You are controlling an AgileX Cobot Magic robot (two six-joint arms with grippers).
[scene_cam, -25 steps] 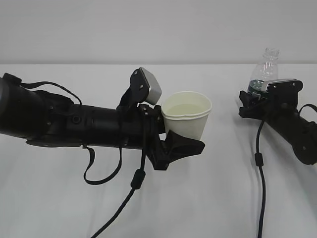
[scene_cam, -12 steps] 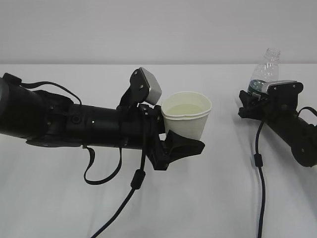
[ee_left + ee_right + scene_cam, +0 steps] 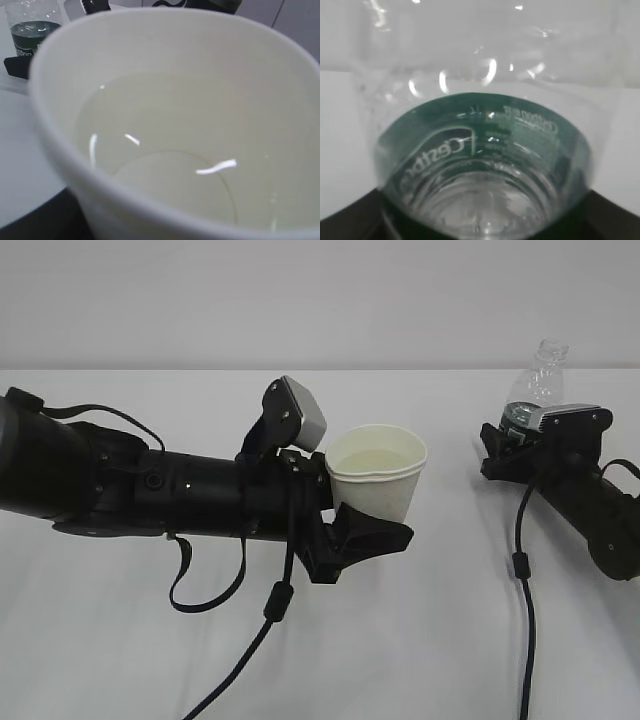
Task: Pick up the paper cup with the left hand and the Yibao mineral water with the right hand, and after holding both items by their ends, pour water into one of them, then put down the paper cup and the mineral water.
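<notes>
The left claw (image 3: 372, 530) grips the small white tapered paper cup (image 3: 378, 472) upright, keeping its water level. The right claw (image 3: 512, 445) cradles the clear ribbed green-labelled bottle (image 3: 533, 385); whether clamped, I cannot tell.

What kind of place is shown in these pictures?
Probably a lab or robot test bench, not a home: a bare white table before a blank grey wall, with only a paper cup and a water bottle, both between black robot jaws.
</notes>
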